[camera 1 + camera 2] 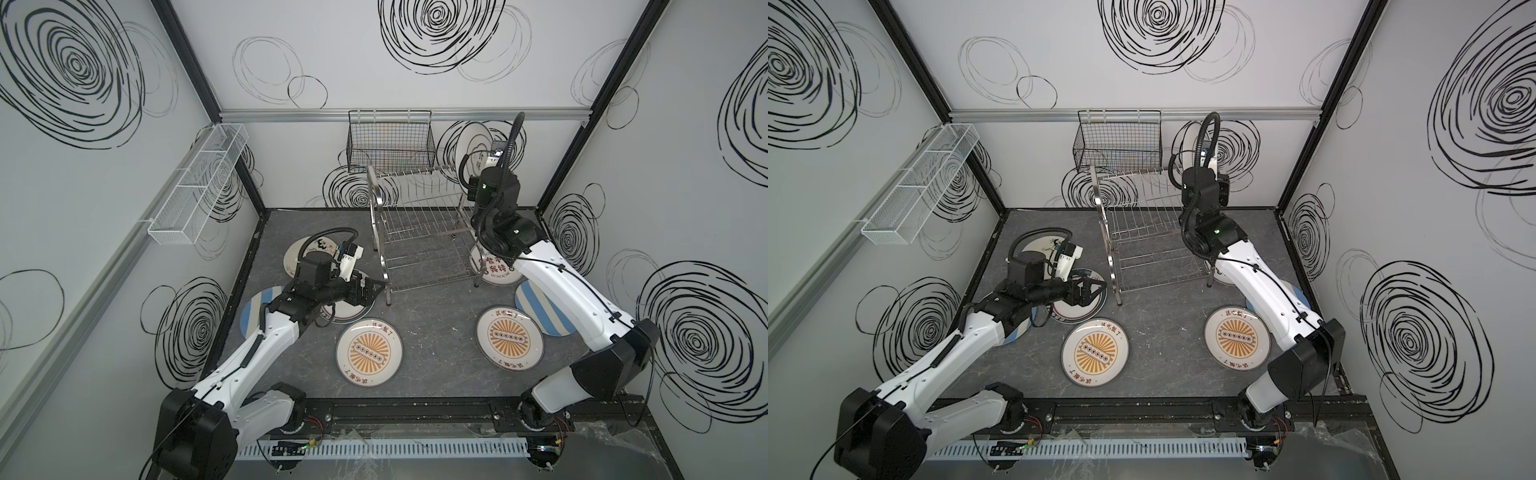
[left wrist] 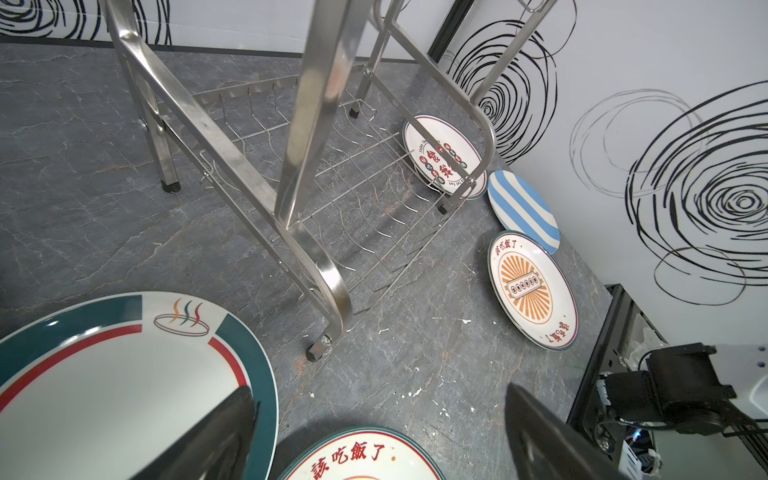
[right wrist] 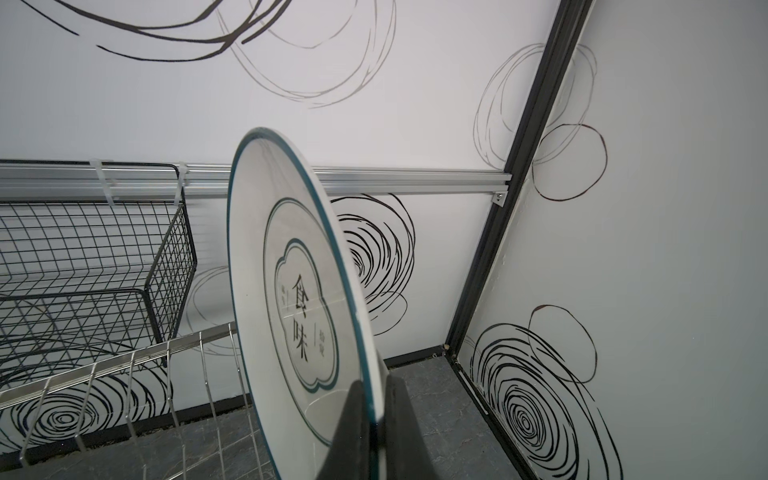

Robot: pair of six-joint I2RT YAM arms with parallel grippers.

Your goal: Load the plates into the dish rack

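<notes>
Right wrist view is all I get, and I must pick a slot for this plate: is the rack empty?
Observer: Yes, both tiers of the rack are bare.
Operator: And on the left?
Observer: The left hand is open, held well above the teal-rimmed plate.
Operator: Anything near the rack's right end?
Observer: A red-lettered plate lies flat by the rack's right front foot.
</notes>
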